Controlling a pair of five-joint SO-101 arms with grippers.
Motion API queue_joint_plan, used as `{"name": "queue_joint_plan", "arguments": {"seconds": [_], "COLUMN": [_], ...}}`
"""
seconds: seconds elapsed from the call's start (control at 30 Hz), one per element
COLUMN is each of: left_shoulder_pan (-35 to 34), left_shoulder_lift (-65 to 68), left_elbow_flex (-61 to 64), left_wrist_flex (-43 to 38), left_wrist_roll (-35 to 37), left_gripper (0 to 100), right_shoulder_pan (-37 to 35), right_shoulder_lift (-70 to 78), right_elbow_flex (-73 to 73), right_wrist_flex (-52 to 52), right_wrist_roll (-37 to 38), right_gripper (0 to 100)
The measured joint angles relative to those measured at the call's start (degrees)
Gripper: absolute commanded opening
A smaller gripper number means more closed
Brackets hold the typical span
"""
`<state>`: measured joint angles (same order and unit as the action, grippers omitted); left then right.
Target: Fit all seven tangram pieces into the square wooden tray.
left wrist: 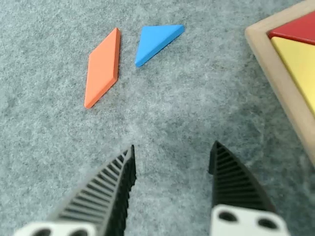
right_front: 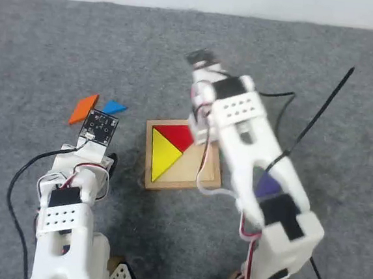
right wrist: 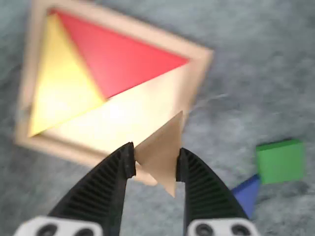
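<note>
right jaws clamped on tan triangle [right wrist: 160,150], held over the tray [right wrist: 197,53] edge. red triangle [right wrist: 118,56] and yellow triangle [right wrist: 61,91] sit in the tray. left jaws wide, empty, over tabletop [left wrist: 187,108]; orange parallelogram [left wrist: 102,67] and blue triangle [left wrist: 156,41] lie beyond the tips, side by side, not touching

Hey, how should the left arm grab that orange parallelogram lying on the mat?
Come straight down: the orange parallelogram lies flat, so only its thin edges offer grip. Probably pinch across the two long parallel edges at mid-length, with the open left gripper, minding the blue triangle close beside one edge.
</note>
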<state>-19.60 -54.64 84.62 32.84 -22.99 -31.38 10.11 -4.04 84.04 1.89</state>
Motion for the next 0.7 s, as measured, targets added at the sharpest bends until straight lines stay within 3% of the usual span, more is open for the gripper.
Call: {"name": "queue_joint_plan", "arguments": {"seconds": [0.13, 0.37, 0.7], "left_shoulder_pan": [0.0, 0.0, 0.0], "left_shoulder_lift": [0.0, 0.0, 0.0], "left_elbow_flex": [0.0, 0.0, 0.0], "left_wrist_flex": [0.0, 0.0, 0.0], "left_wrist_roll": [0.0, 0.0, 0.0], "left_gripper": [24, 24, 24], "right_shoulder_pan": [-5.01, -13.54, -11.52], "right_shoulder_lift": [-2.9, -3.16, -3.16], "right_elbow_flex": [6.59, 15.74, 26.55], "right_wrist_flex": [-2.73, -13.98, -32.18], "right_wrist_roll": [-1.23, -16.35, -20.66], "right_gripper": [4.2, 3.9, 3.8]}}
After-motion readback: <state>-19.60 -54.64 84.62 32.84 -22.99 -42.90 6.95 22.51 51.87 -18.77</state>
